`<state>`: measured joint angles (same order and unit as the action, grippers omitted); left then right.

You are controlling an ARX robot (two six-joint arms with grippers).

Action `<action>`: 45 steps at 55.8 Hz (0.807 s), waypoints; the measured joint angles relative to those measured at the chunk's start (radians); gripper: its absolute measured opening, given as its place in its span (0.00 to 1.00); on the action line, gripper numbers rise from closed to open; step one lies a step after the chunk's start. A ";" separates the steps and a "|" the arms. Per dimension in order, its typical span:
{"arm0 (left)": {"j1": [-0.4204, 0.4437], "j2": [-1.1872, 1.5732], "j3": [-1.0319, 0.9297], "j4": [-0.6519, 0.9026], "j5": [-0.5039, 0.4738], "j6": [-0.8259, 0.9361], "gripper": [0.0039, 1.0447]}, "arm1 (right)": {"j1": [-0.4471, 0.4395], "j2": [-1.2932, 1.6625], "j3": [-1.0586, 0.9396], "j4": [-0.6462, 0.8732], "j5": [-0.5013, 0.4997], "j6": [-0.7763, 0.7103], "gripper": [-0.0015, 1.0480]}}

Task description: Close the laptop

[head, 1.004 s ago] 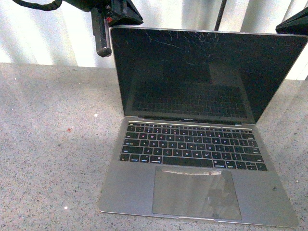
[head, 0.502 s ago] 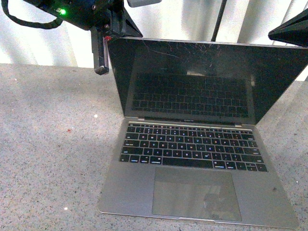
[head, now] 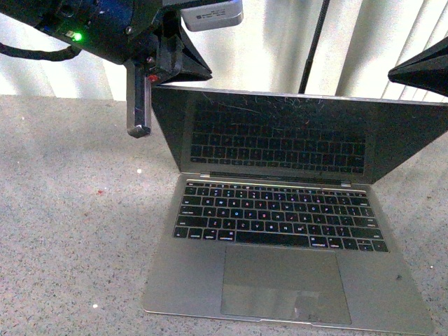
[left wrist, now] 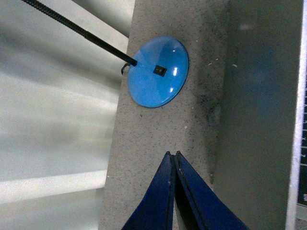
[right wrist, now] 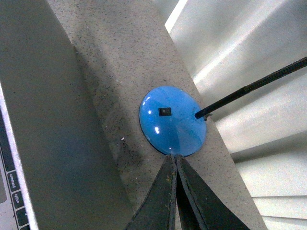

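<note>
The laptop [head: 280, 231] is silver-grey with black keys, a large trackpad and a scratched black screen [head: 280, 133]. It lies open on the speckled table, its lid leaning forward over the keyboard. My left gripper [left wrist: 171, 154] is shut and empty, behind the lid's top left corner; its arm [head: 140, 42] shows in the front view. My right gripper [right wrist: 173, 157] is shut and empty, behind the lid's right side; only a dark tip [head: 420, 70] shows in the front view. The lid's grey back shows in both wrist views [left wrist: 259, 110] [right wrist: 53, 120].
A blue round lamp base [left wrist: 158, 72] with a black switch and a thin black gooseneck stands on the table behind the laptop; it also shows in the right wrist view [right wrist: 172, 120]. White vertical blinds [head: 280, 42] hang behind. Speckled grey tabletop [head: 77, 210] spreads left of the laptop.
The lid has tilted forward and down toward the keyboard over the last second. My left arm has come lower and further forward with it; the keyboard's reflection in the screen has grown.
</note>
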<state>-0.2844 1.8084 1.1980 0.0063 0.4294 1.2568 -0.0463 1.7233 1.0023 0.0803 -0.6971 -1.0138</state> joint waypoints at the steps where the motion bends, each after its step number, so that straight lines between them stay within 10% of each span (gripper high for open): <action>1: -0.003 -0.005 -0.008 0.000 0.000 0.001 0.03 | 0.001 -0.003 -0.008 0.002 0.000 0.000 0.03; 45: -0.043 -0.036 -0.115 0.051 -0.011 0.024 0.03 | 0.002 -0.046 -0.130 0.063 -0.014 0.004 0.03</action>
<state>-0.3279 1.7721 1.0828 0.0574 0.4179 1.2808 -0.0441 1.6772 0.8722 0.1429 -0.7109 -1.0100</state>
